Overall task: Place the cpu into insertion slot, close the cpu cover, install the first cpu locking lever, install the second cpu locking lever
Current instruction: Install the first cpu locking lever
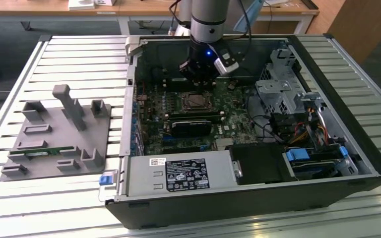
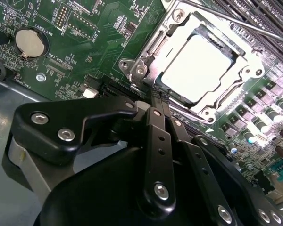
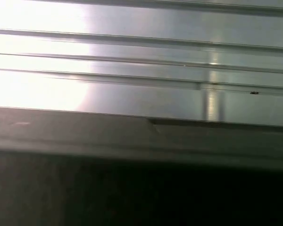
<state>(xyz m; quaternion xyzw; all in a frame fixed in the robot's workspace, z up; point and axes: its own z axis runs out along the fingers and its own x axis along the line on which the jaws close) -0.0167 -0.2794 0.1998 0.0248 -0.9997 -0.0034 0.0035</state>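
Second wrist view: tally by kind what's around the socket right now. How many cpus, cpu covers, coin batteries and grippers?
cpu: 1
cpu cover: 1
coin battery: 1
gripper: 1
Total: 4

This is looking like a robotics lab or test workshop — an open black desktop computer case [image 1: 243, 148] is lying on its side on a workbench of ribbed silvery aluminium slats [image 1: 58, 49], its green circuit board [image 1: 151, 116] lying exposed. Just beside the case, on the exterior view's left, a grey moulded plastic fixture block with upright posts [image 1: 58, 134] is sitting on the slats. Behind the case, pale wooden desks on white metal legs [image 1: 144, 12] are standing — office-style furniture over grey flooring.
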